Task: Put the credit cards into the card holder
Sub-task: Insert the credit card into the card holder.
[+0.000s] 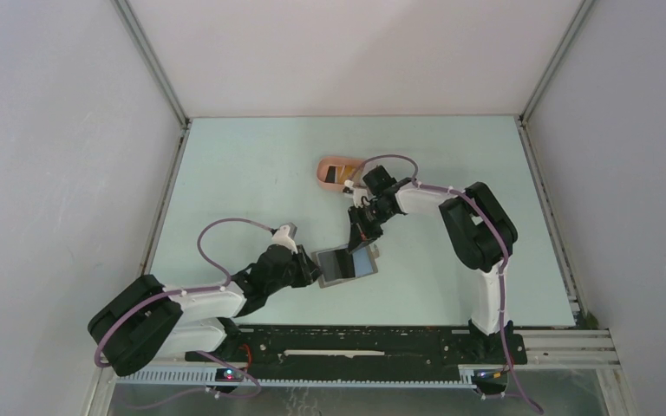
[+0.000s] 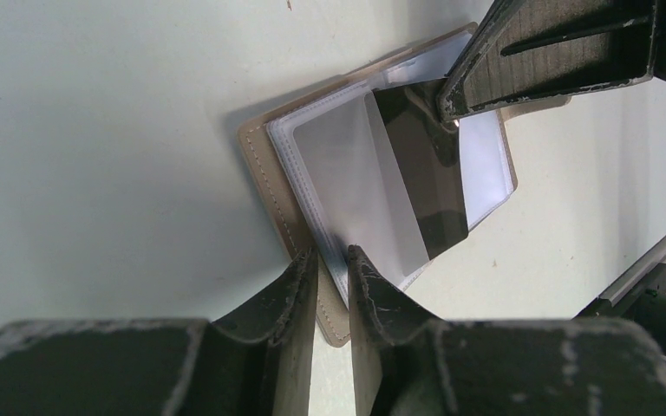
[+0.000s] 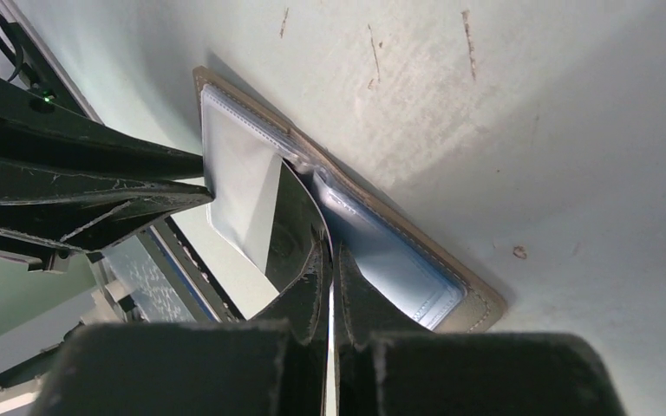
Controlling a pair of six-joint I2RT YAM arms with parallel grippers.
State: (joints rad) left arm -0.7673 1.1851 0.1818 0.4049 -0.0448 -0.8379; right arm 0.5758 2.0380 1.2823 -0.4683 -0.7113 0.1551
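Note:
The card holder (image 1: 347, 264) lies open on the pale green table, with a grey-tan cover and clear plastic sleeves (image 2: 347, 165). My left gripper (image 1: 315, 271) is shut on its near-left edge, pinching cover and sleeve (image 2: 334, 260). My right gripper (image 1: 362, 236) is shut on a black credit card (image 3: 299, 221) held on edge. The card's lower part sits in the open holder, by a sleeve (image 2: 425, 165). The right fingers (image 2: 555, 52) show at the top right of the left wrist view. The left gripper (image 3: 78, 186) shows at the left of the right wrist view.
A salmon-pink oval tray (image 1: 325, 165) sits behind the right gripper with a black card (image 1: 336, 174) and an orange one (image 1: 348, 185) in it. The black arm-mount rail (image 1: 381, 336) runs along the near table edge. White enclosure walls stand on three sides.

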